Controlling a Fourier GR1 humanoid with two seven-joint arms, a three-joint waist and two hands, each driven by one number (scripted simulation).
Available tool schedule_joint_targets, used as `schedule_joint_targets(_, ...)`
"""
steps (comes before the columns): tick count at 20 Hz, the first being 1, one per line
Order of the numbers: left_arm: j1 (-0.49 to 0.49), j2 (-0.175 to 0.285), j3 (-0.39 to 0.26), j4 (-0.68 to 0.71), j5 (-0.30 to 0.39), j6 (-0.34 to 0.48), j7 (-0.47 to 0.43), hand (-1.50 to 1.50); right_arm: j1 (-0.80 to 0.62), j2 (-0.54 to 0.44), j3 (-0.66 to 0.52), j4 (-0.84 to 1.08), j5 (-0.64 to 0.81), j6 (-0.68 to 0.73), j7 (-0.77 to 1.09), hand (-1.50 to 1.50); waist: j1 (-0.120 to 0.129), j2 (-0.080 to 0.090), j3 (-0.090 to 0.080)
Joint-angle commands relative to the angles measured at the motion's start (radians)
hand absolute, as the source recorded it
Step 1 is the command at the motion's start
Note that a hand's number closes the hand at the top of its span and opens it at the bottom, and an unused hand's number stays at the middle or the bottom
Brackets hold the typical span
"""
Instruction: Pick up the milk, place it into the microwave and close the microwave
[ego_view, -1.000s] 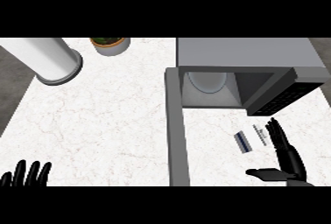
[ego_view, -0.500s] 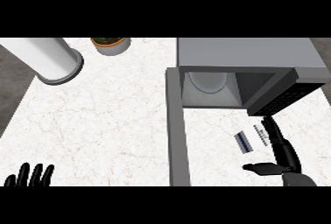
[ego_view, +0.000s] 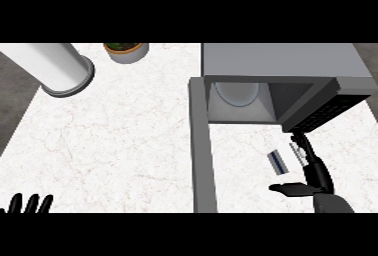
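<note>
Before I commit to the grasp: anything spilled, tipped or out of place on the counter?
Nothing stands out. The milk sits on the counter in front of the open microwave, just left of the open right hand, no spill around it; upright or not, I cannot tell. The left hand rests at the lower left edge.

Milk (ego_view: 279, 162) lies before the microwave (ego_view: 280, 62), left of right hand (ego_view: 316, 176).
</note>
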Motion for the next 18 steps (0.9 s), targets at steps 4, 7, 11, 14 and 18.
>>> schedule_joint_targets(4, -0.023, -0.005, 0.001, 0.034, -0.015, -0.005, -0.009, -1.50, -0.056, 0.016, -0.031, 0.016, -0.020, -0.070, -0.081, 1.50, 0.000, 0.000, 0.001)
schedule_joint_targets(7, 0.011, 0.000, 0.010, 0.005, 0.005, -0.024, -0.028, -1.50, -0.046, -0.001, -0.005, 0.015, 0.029, -0.138, -0.130, 1.50, 0.007, 0.001, 0.002)
schedule_joint_targets(11, -0.010, -0.004, 0.016, 0.060, 0.011, -0.026, -0.031, -1.50, -0.116, 0.034, -0.033, 0.036, 0.017, -0.232, -0.082, 1.50, 0.014, 0.004, 0.002)
schedule_joint_targets(14, -0.008, -0.005, -0.014, 0.044, -0.001, -0.028, -0.011, -1.50, -0.123, 0.043, -0.068, 0.028, -0.019, -0.239, -0.088, 1.50, 0.008, 0.002, 0.002)
schedule_joint_targets(18, -0.042, 0.008, 0.034, 0.060, 0.044, -0.034, -0.006, -1.50, -0.172, 0.092, -0.132, 0.048, -0.067, -0.344, -0.053, 1.50, 0.015, 0.006, 0.002)
